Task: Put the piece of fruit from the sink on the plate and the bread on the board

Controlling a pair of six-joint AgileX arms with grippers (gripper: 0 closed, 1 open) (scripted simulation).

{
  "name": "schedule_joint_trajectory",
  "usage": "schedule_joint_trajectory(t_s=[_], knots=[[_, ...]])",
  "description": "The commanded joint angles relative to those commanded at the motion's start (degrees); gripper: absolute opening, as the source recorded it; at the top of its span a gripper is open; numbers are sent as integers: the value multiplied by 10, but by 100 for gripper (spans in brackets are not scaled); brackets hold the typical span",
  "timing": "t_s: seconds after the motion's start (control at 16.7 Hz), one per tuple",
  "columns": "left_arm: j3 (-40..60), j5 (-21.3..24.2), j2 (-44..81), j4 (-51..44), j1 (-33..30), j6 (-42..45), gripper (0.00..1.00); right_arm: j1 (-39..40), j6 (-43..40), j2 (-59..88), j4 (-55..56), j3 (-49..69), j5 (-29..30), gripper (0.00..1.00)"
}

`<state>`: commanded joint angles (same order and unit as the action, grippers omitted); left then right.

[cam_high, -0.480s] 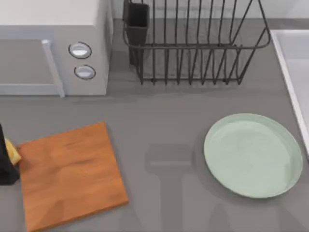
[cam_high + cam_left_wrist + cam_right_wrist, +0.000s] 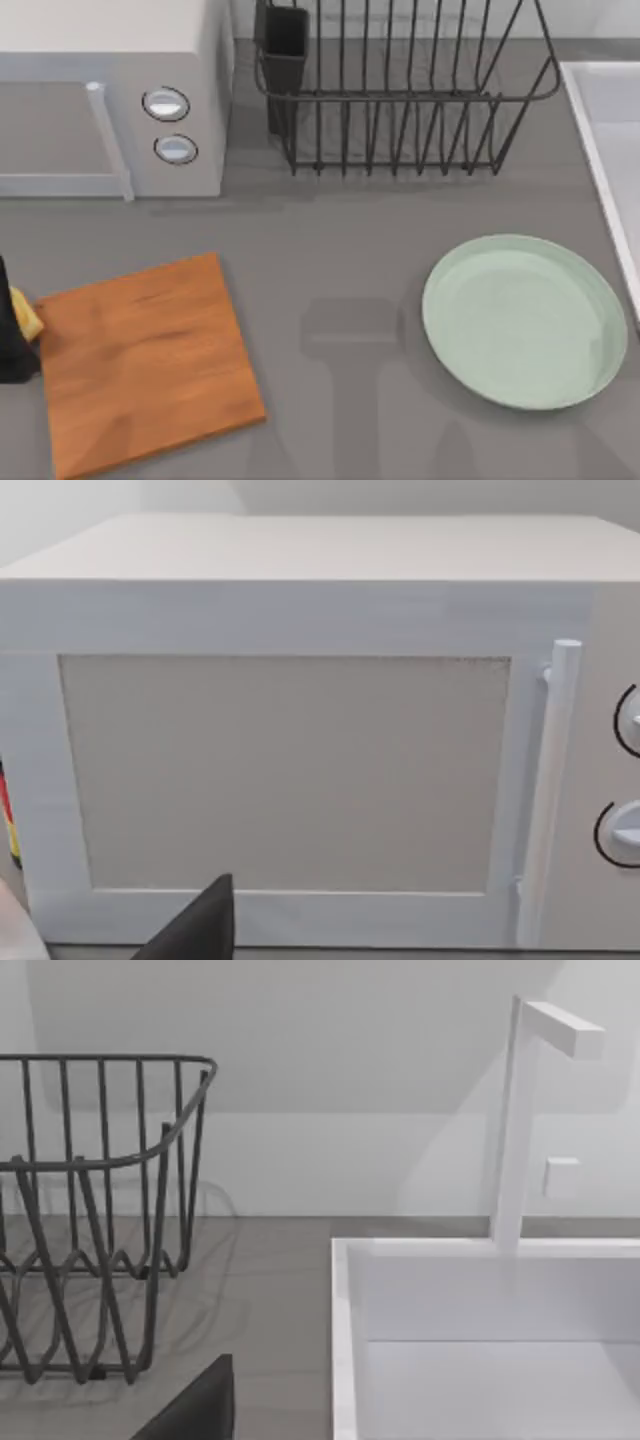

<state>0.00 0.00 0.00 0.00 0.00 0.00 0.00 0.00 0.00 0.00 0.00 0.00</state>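
Bread [image 2: 27, 318] at middle-left edge, beside board [image 2: 145, 362], unmoved since previous frame; left tool [image 2: 12, 335] state indiscernible; placement pending.

Grey table [image 2: 350, 250]: board [image 2: 145, 360], plate [image 2: 525, 320], microwave [image 2: 110, 95], rack [image 2: 400, 90]

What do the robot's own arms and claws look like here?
Little of them can be seen. In each wrist view a matte black, wedge-shaped finger pokes up, plain, with no markings or cables. At the top view's left edge, a blocky black object, not part of the arms, sits beside the board.
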Motion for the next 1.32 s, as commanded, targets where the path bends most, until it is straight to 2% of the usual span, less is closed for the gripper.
schedule_joint_trajectory(t_s=[0.96, 1.32], knots=[[0, 0, 0, 0, 0, 0, 100, 0, 0, 0, 0, 0, 0, 100], [0, 0, 0, 0, 0, 0, 100, -19, -18, 122, -64, 92, 0, 100]])
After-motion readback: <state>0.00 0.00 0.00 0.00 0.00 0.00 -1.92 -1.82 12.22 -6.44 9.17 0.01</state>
